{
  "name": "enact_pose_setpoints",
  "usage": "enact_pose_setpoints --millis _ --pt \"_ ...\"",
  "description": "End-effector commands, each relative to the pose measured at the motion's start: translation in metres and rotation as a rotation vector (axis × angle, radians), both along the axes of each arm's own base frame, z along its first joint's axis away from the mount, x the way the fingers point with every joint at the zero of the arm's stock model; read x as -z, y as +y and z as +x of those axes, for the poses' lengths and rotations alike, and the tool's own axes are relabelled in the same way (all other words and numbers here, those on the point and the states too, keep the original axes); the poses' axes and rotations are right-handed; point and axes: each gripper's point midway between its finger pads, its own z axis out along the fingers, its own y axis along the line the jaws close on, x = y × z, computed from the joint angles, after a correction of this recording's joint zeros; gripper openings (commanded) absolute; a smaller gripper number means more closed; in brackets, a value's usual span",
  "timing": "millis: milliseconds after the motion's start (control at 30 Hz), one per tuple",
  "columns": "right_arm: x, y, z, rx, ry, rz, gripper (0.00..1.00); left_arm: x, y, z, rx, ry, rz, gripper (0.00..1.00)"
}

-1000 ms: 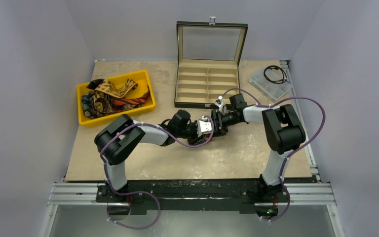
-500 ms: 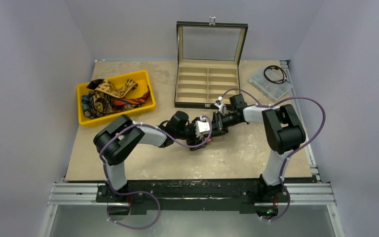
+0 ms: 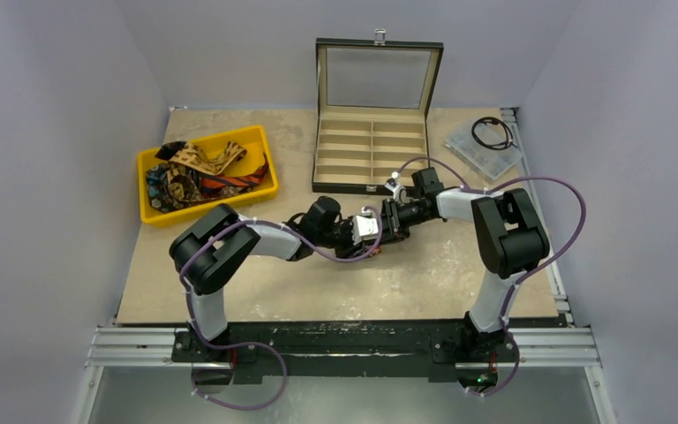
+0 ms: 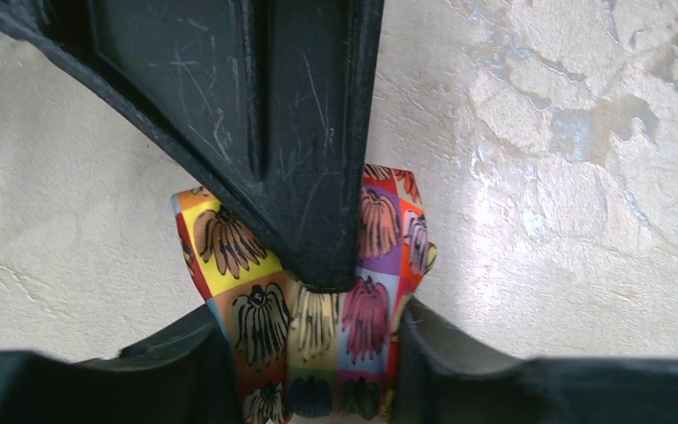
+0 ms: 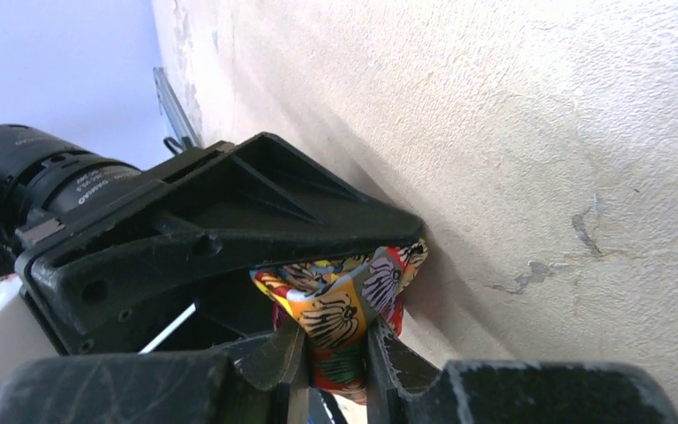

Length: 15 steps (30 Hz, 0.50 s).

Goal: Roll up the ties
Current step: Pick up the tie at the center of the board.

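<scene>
Floral tie [image 4: 260, 322]: bunched into a short multicoloured bundle at mid-table [image 3: 424, 274], just above the surface, caught between both pincers.
Left gripper [image 4: 311, 349]: its two fingers flank the bundle; the fabric fills the gap and touches both inner faces.
Right gripper [image 5: 335, 340]: fingers pressed close together, pinching a narrow fold of the same tie. In the left wrist view one of its fingers overlaps the top of the bundle.
Other ties [image 3: 203, 170]: heaped in the yellow bin [image 3: 212, 204], well apart to the left.

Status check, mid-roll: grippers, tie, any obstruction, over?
Left gripper shut on floral tie. Right gripper pinching it too, from opposite side. Tie bunched at tabletop. No obstruction seen.
</scene>
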Motion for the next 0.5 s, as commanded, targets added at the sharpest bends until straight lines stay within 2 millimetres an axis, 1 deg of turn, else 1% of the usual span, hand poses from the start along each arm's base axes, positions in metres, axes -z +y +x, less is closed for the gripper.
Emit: enact_pose_setpoints --millis 0,33,100,133,167,200,267,333,400,467 --pt "-0.023 0.001 -0.001 -0.025 -0.06 0.032 0.0 0.005 0.016 -0.015 0.031 0.022 0.053 0.22" --pt "-0.025 0.001 -0.001 -0.025 -0.065 0.031 0.0 -0.001 0.014 -0.017 0.035 0.022 0.038 0.26" --pt "-0.029 0.001 0.001 -0.025 -0.077 0.027 0.0 -0.017 0.011 -0.02 0.042 0.026 0.001 0.53" --pt "-0.031 0.0 0.002 -0.025 -0.085 0.023 0.0 -0.027 0.01 -0.021 0.036 0.034 -0.021 0.69" --pt "-0.033 -0.001 0.004 -0.026 -0.097 0.019 0.0 -0.036 0.009 -0.022 0.031 0.039 -0.037 0.87" --pt "-0.035 -0.003 0.005 -0.03 -0.107 0.013 0.0 -0.046 0.009 -0.024 0.032 0.047 -0.05 0.96" --pt "-0.039 -0.008 0.007 -0.047 -0.138 -0.008 0.0 -0.062 0.014 -0.027 0.02 0.08 -0.063 1.0" --pt "-0.044 -0.014 0.009 -0.077 -0.178 -0.039 0.0 -0.077 0.025 -0.03 0.008 0.14 -0.096 1.0" --pt "-0.05 -0.022 0.013 -0.116 -0.236 -0.074 0.0 -0.09 0.041 -0.039 0.018 0.196 -0.117 1.0" --pt "-0.057 -0.032 0.018 -0.155 -0.301 -0.117 0.0 -0.103 0.056 -0.043 0.009 0.202 -0.129 1.0"
